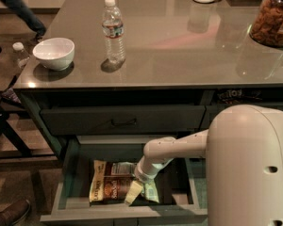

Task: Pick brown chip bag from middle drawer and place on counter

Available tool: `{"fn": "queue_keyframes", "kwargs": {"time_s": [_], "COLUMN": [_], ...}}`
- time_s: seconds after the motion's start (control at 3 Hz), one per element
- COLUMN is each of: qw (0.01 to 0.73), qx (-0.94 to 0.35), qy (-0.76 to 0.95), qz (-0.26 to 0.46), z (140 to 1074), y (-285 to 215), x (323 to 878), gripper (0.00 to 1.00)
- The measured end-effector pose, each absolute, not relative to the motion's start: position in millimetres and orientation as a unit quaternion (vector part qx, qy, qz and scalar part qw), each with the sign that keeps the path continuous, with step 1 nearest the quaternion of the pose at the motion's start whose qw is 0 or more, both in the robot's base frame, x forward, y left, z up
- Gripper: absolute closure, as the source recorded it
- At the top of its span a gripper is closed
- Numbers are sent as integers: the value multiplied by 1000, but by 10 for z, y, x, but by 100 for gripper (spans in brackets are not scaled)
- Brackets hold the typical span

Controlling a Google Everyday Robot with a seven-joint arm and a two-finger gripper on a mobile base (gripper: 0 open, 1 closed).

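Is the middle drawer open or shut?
Open: the middle drawer is pulled out, the brown chip bag lies on its floor, and the gripper is down at the bag.

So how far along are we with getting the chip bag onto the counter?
Done: the middle drawer stands open. In hand: the gripper is down inside it, at the right end of the brown chip bag, which lies flat on the drawer floor; whether it has a hold cannot be told. Left: lifting the bag out and setting it on the counter.
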State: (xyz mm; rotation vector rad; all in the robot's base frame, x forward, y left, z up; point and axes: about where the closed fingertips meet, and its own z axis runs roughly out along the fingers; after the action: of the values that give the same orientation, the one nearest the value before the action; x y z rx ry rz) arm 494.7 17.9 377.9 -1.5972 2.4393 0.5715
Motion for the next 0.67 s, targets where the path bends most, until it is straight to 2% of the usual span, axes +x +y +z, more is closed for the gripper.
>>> {"fn": "queue_keyframes", "kwargs": {"time_s": [0.33,0.67], "qw": [84,84], "qx": [-535,-535], "qy": [818,818], "qz": [192,192], "z": [3763,3763], "y": [169,169], "x": [4939,4939], "gripper": [0,19]}}
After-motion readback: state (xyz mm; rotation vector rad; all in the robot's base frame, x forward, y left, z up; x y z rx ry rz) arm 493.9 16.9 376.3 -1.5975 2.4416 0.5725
